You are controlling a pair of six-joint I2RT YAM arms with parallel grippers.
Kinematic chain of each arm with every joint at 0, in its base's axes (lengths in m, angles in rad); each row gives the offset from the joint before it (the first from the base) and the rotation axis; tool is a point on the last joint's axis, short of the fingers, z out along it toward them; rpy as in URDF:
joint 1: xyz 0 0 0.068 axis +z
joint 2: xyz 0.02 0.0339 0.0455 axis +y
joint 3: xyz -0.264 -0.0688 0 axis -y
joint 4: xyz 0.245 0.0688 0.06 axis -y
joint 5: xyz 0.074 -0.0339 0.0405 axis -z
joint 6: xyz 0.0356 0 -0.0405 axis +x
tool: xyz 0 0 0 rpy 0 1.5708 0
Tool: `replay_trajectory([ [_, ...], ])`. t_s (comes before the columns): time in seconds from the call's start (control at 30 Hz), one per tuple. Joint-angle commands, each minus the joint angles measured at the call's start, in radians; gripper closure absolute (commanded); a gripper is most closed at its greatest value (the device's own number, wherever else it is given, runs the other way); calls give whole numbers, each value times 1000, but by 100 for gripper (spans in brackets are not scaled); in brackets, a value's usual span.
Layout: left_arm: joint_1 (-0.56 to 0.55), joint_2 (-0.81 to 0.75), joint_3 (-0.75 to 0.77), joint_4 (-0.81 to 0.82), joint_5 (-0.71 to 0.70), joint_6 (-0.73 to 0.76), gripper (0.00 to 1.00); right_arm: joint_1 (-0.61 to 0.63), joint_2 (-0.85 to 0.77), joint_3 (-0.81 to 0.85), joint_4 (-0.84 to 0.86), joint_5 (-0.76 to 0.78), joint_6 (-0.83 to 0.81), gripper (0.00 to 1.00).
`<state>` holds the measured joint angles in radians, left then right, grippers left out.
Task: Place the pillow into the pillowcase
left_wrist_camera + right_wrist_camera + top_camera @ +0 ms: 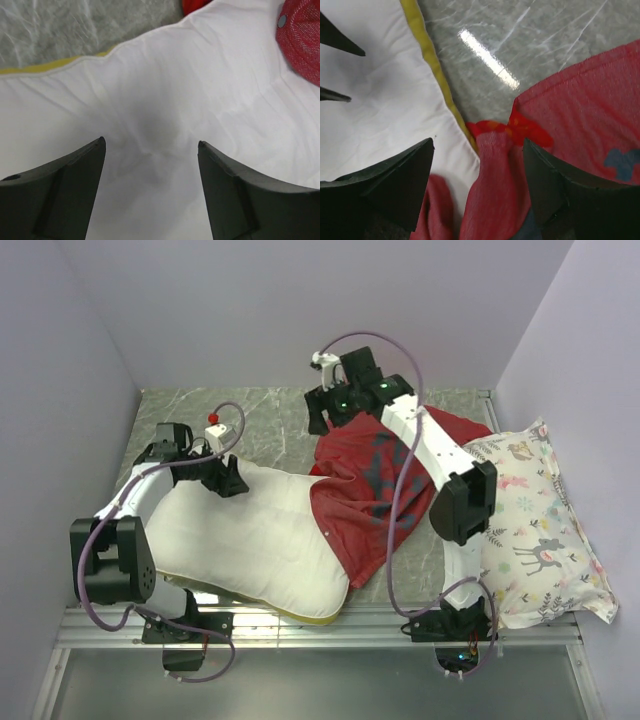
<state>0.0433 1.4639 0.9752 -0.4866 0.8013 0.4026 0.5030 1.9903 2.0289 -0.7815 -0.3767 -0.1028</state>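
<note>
The white pillow (250, 535) lies at left of centre, with a yellow strip along its near edge (300, 615). The red pillowcase (365, 495) lies crumpled beside it, and its fabric overlaps the pillow's right end. My left gripper (230, 483) hovers open over the pillow's far edge; the left wrist view shows bare white pillow (200, 75) between the spread fingers (151, 142). My right gripper (322, 422) stands open at the pillowcase's far left corner. In the right wrist view a bunched fold of pillowcase (495, 165) and the pillow's corner (380, 100) lie under its jaws (478, 142), which hold nothing.
A floral animal-print pillow (535, 520) lies along the right wall. Grey marble tabletop (270, 420) shows behind the pillow. Purple walls close in the left, back and right sides. A metal rail (330, 625) runs along the near edge by the arm bases.
</note>
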Motion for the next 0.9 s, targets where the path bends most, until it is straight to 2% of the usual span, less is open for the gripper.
replay_trajectory([
  [0.0,-5,36,107,16,-14,93,20,48,81,-5,-91,84,-47,21],
  [0.17,-37,153,171,3,6,183,14,26,-50,-229,-10,19,-51,16],
  [0.27,-109,225,207,-32,9,260,14,29,-56,-237,-51,-56,-66,16],
  [0.4,-145,283,195,5,-40,312,14,42,-12,-233,-62,-15,-61,17],
  [0.5,-143,341,210,-30,-106,350,29,45,76,-175,-105,9,-81,36],
  [0.53,-141,367,220,-59,-111,381,42,45,99,-153,-119,-13,-84,50],
  [0.57,-138,374,221,-72,-109,381,51,45,132,-135,-128,-33,-83,54],
  [0.6,-135,375,215,-73,-100,375,71,45,142,-109,-119,-56,-68,68],
  [0.7,-129,371,181,-9,-67,277,100,60,168,-43,-72,-180,-8,86],
  [0.8,-74,368,171,68,19,70,100,83,177,28,-23,-350,32,87],
  [0.83,-19,360,166,154,28,-71,100,89,171,28,6,-385,44,87],
  [0.87,7,355,163,201,30,-147,100,95,148,22,39,-424,54,86],
])
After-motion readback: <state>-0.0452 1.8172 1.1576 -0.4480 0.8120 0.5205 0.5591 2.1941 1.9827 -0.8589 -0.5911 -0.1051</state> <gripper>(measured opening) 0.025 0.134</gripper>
